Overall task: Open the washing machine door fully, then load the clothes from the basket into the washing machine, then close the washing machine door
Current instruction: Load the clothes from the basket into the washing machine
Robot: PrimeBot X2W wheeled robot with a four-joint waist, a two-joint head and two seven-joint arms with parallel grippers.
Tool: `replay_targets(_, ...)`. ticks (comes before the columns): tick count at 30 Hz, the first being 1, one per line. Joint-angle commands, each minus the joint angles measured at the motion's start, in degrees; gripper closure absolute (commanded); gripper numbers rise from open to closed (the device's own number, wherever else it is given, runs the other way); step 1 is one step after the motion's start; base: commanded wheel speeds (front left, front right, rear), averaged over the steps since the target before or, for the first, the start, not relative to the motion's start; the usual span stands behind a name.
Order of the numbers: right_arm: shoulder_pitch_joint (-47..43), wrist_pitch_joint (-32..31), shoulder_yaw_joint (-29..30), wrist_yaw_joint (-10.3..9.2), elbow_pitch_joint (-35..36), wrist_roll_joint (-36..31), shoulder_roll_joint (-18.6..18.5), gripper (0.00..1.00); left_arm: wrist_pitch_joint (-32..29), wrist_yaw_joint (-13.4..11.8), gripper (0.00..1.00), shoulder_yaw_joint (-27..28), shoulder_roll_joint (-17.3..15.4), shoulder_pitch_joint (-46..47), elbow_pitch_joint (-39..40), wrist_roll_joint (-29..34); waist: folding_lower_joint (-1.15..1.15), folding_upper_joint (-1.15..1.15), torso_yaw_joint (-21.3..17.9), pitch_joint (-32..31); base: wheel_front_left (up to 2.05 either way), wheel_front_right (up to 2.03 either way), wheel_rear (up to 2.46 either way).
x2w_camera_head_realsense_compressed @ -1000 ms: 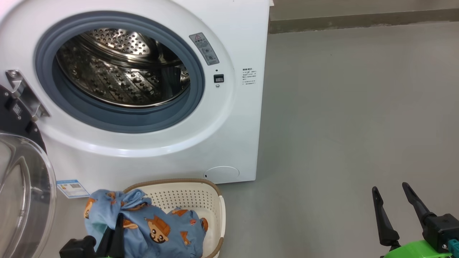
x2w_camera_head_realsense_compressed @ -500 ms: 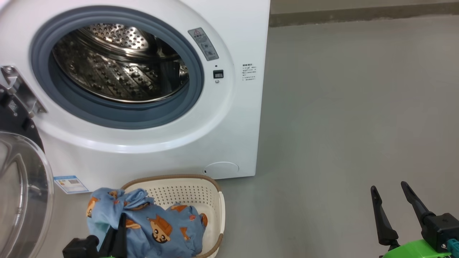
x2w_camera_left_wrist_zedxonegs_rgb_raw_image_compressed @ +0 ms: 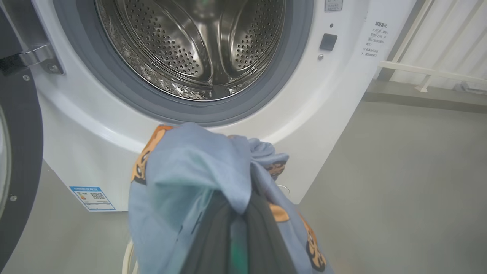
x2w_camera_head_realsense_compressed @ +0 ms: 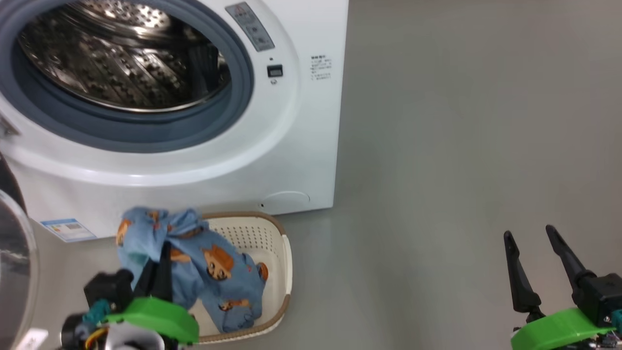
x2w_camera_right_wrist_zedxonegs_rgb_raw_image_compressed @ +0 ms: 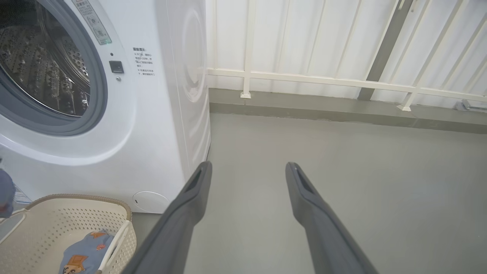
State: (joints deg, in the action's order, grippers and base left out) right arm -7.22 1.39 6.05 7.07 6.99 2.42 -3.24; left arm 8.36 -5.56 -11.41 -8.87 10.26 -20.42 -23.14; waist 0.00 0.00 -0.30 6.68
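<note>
The washing machine [x2w_camera_head_realsense_compressed: 291, 146] stands with its steel drum [x2w_camera_head_realsense_compressed: 116, 53] uncovered. Its door [x2w_camera_head_realsense_compressed: 14, 262] hangs swung out at the left edge, and its black rim [x2w_camera_left_wrist_zedxonegs_rgb_raw_image_compressed: 19, 152] is visible in the left wrist view. In front on the floor sits the cream basket [x2w_camera_head_realsense_compressed: 285, 253]. My left gripper [x2w_camera_head_realsense_compressed: 163, 253] is shut on the light blue clothes [x2w_camera_head_realsense_compressed: 214, 262], holding a bunch above the basket's left end while the rest trails inside. In the left wrist view the clothes [x2w_camera_left_wrist_zedxonegs_rgb_raw_image_compressed: 190, 171] hang below the drum opening. My right gripper [x2w_camera_head_realsense_compressed: 528, 232] is open over bare floor.
Grey floor [x2w_camera_head_realsense_compressed: 461, 146] stretches to the right of the machine. A white railing [x2w_camera_right_wrist_zedxonegs_rgb_raw_image_compressed: 342, 82] on a low kerb runs behind it. A blue label sticker [x2w_camera_head_realsense_compressed: 68, 229] sits low on the machine front. A fold of the clothes [x2w_camera_right_wrist_zedxonegs_rgb_raw_image_compressed: 81, 255] lies in the basket [x2w_camera_right_wrist_zedxonegs_rgb_raw_image_compressed: 76, 198].
The head camera has tilted down and shifted, so the machine sits higher in the picture. My left gripper has moved the clothes a little relative to the basket rim. The right gripper stays open.
</note>
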Motion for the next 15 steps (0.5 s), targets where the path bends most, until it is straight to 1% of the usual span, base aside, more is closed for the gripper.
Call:
replay_targets(1,2.5,0.56,-0.93,0.42,1.84,0.28,-0.6,0.0,0.01,0.02,1.0,1.77,-1.1,3.42,0.66,-0.44,0.0,0.0,-1.68,3.37,0.0,0.0,0.0)
replay_targets(8,5.53,1.95,-0.94,0.42,1.96,0.78,-0.28,0.0,-1.83,0.39,1.0,3.19,-2.45,13.85,-3.75,-1.42,0.0,0.0,-3.64,11.34,0.0,0.0,0.0)
replay_targets(15,9.19,4.49,-1.6,0.42,0.59,1.64,0.14,0.0,-5.86,1.67,1.0,4.55,-6.64,26.63,-8.61,-1.89,0.0,0.0,-6.14,19.56,0.0,0.0,0.0)
